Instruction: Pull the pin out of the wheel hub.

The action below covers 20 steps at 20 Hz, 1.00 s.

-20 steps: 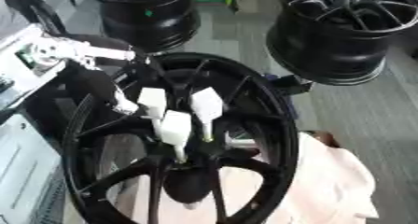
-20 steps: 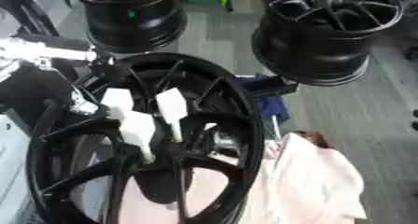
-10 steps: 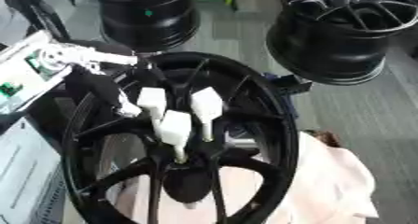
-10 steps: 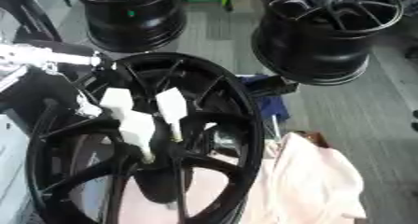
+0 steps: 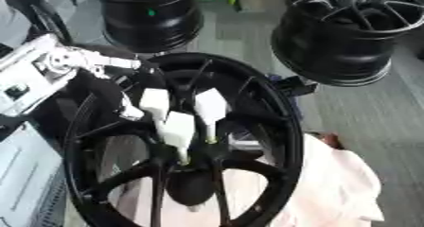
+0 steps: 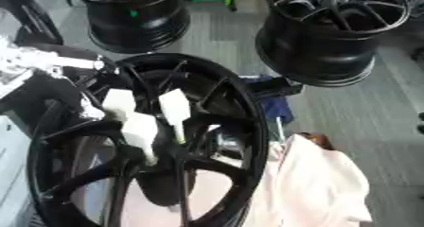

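Left hand (image 5: 178,119) reaches from upper left into black wheel hub (image 5: 273,126), pale fingers pointing down toward hub centre. Fingers straight, widely spread; nothing seen held. Fingertips near white cube-headed peg, probably pin (image 5: 210,137), among spokes beside centre; contact unclear. Hub lies tilted on pale cloth (image 5: 340,183), likely for padding. Spokes crowd fingers, limit approach. Two more black wheels stand behind: one upper left (image 6: 136,15), one upper right (image 6: 335,30). Right hand not visible.
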Motion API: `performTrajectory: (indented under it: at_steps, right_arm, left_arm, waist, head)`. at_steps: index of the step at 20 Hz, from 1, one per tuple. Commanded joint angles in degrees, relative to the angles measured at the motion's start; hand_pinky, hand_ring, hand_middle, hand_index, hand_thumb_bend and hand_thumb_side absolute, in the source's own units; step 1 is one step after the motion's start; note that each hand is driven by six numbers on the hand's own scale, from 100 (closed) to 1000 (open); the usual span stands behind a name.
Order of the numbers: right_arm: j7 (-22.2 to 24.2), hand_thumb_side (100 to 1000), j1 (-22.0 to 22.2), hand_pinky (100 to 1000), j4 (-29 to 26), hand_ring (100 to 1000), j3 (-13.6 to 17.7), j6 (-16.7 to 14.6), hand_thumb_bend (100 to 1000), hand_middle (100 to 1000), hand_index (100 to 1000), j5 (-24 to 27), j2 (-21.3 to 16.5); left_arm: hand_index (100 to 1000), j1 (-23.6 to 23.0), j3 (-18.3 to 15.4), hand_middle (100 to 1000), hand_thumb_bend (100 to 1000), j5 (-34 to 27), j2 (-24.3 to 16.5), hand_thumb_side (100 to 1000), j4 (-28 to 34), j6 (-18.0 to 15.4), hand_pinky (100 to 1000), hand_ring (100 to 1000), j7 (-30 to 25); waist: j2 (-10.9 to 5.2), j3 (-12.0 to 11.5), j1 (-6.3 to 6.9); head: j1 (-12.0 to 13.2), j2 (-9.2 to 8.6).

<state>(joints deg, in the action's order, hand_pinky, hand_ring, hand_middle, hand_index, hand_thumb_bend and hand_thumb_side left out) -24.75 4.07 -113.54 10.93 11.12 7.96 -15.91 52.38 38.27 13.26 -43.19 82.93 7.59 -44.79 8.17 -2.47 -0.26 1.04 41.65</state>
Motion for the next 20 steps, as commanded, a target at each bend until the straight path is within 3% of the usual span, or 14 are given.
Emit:
performTrajectory:
  at_steps: [1,6,13,17,18,20]
  right_arm:
    - [0.21,800,-0.38,713,-0.98,718,0.21,-0.04,100,745,765,0.51,-0.74]
    - [0.38,801,-0.37,713,-0.95,718,0.17,-0.06,100,746,765,0.60,-0.63]
    - [0.43,803,-0.27,714,-0.79,719,0.26,0.02,100,746,766,0.66,-0.41]
    - [0.39,805,-0.14,715,-0.68,719,0.36,0.12,100,747,767,0.67,-0.30]
    - [0.39,805,-0.12,715,-0.66,720,0.36,0.14,100,747,767,0.70,-0.31]
    - [0.39,805,-0.08,715,-0.61,720,0.39,0.17,100,747,767,0.71,-0.31]
  left_arm:
    - [869,0.65,-0.61,691,399,0.39,-0.41,334,-0.23,-0.26,801,781,0.05]
    - [851,0.58,-0.66,678,385,0.88,0.13,330,-1.00,-0.37,794,773,0.47]
    - [782,0.30,-1.06,591,294,-0.91,0.24,312,-0.56,-0.60,772,722,2.03]
    - [701,-0.08,-1.64,505,228,-3.31,-0.45,193,1.14,-0.12,737,655,4.29]
    - [675,-0.24,-1.85,483,209,-3.90,-0.72,112,1.60,0.16,729,640,5.02]
    - [657,-0.61,-2.45,467,180,-5.25,-1.31,100,2.59,0.81,723,628,6.51]
  waist:
    - [-0.53,-0.07,-0.03]
    - [-0.52,-0.09,-0.12]
    - [-0.53,-0.08,-0.14]
    - [-0.60,0.00,-0.09]
    - [-0.63,0.03,-0.08]
    - [-0.66,0.07,-0.05]
  head:
    - [0.12,-0.95]
    - [0.19,-1.19]
    - [0.17,-1.22]
    - [0.14,-1.32]
    - [0.15,-1.36]
    - [0.12,-1.38]
